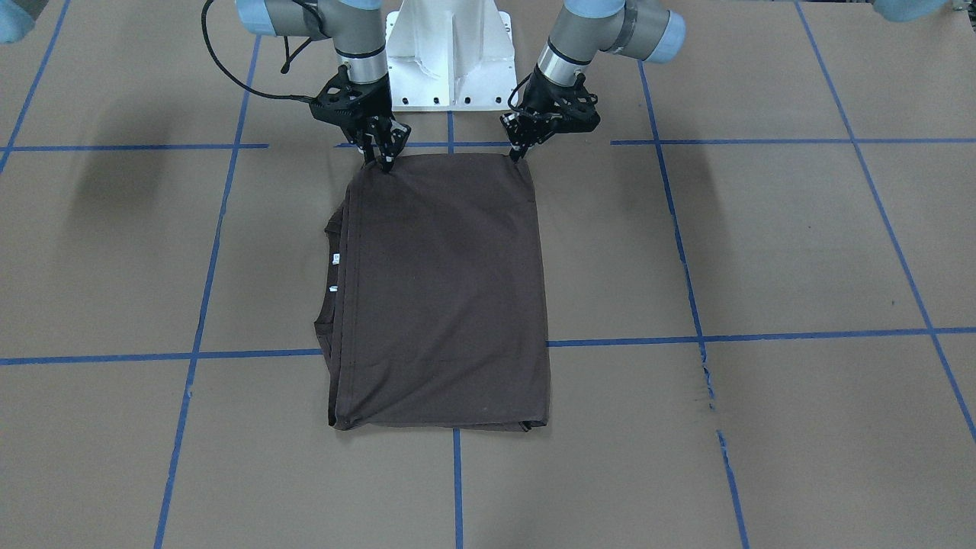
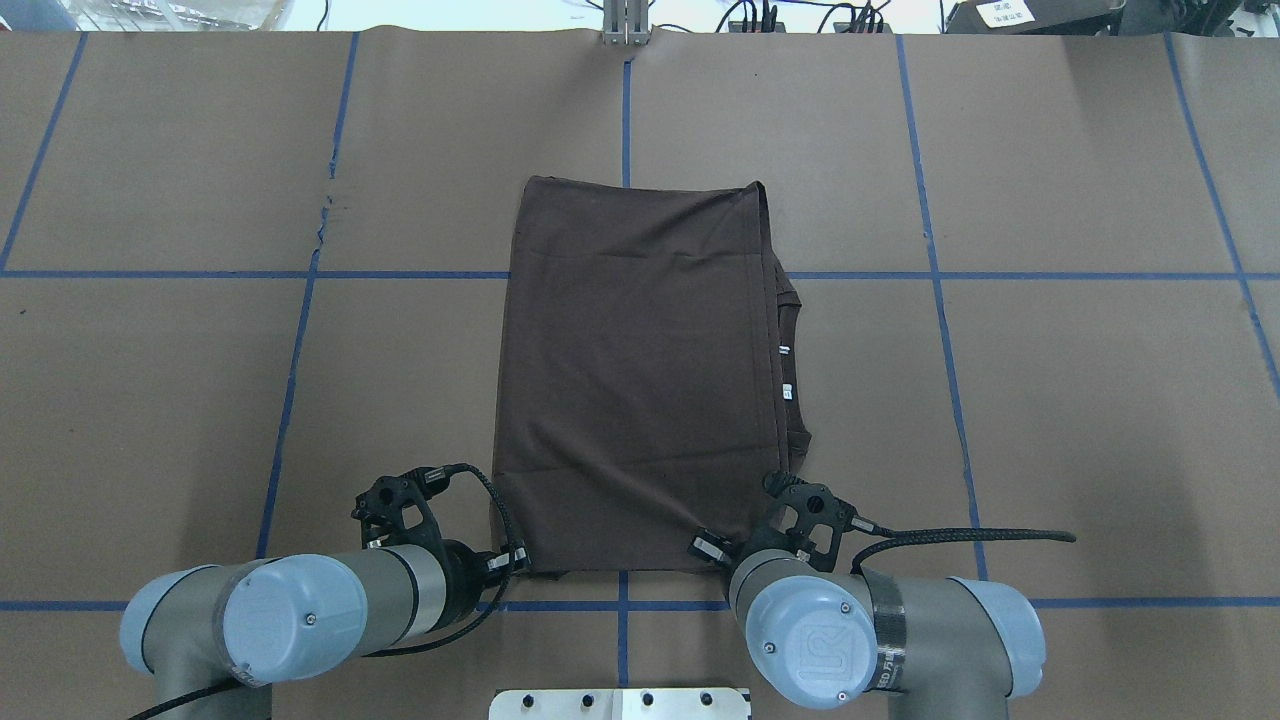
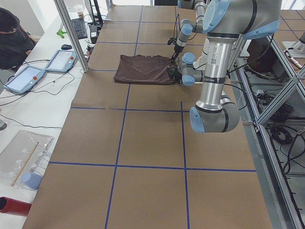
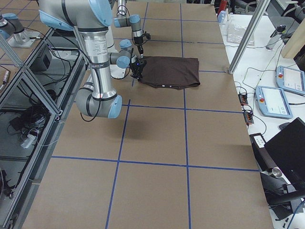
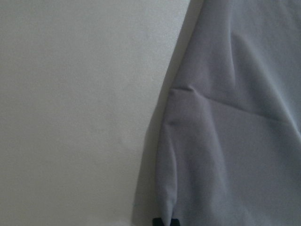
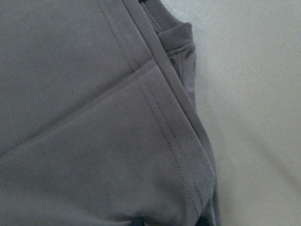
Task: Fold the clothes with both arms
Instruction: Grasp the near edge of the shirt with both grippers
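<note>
Exterior front-facing view: the dark grey-brown T-shirt lies flat at the middle of the table. It is folded to a tall rectangle with one short edge toward the robot.

Grippers:
- The left gripper and right gripper each sit at one corner of that near edge, fingers pointing down. The left is closed to a narrow pinch on the cloth; the right is still partly open and closing.
- Left wrist view: the black fingertips are nipped over the corner, with creases running up from them.
- Right wrist view: the stitched hem runs down to the corner. The tips are mostly out of frame.

Edges:
- Long edge on the robot's left: a single clean fold, straight.
- Long edge on the robot's right: uneven, with several layers stacked. The ribbed collar and white neck labels poke out past the top layer.
- Far short edge: straight, with layers showing at both corners.
- Near short edge: just beside the blue tape line that runs in front of the white pedestal base.
- Another cross line passes under the shirt toward its far end.

Room:
- Brown paper stretches wide along both long sides and continues beyond the far edge.
- The pedestal stands near, behind the grippers.
- A metal post stands at the table's far rim, in line with the shirt and apart from it.
- The operators' bench with its pendants lies past that rim, well apart.
</note>
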Controlling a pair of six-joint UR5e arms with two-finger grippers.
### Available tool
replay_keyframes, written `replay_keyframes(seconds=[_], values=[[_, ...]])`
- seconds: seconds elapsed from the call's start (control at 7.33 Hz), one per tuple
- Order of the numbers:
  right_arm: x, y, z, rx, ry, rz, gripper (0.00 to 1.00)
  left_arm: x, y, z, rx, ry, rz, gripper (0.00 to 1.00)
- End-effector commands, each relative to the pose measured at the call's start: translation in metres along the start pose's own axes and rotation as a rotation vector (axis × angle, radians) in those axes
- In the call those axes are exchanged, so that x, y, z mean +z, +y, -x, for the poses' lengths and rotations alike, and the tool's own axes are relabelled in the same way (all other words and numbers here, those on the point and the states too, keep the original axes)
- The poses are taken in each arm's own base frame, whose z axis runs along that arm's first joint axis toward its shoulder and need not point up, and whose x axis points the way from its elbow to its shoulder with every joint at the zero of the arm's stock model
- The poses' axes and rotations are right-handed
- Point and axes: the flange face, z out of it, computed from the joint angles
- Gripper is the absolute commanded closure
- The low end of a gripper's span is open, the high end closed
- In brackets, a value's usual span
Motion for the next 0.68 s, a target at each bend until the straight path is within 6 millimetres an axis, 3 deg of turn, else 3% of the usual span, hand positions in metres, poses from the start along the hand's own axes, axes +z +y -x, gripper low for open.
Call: replay_keyframes(seconds=[0.0,0.27,0.55], values=[[-0.003,0.0,0.005,0.025,-0.009,0.0,1.0,0.0,0.0,0.0,0.0,0.0,0.0,1.0],[-0.004,-0.004,0.007,0.06,-0.019,-0.012,1.0,0.0,0.0,-0.001,0.0,0.001,0.002,1.0],[-0.025,-0.012,0.02,0.073,-0.058,-0.004,1.0,-0.03,-0.001,-0.013,0.01,0.043,0.018,1.0]])
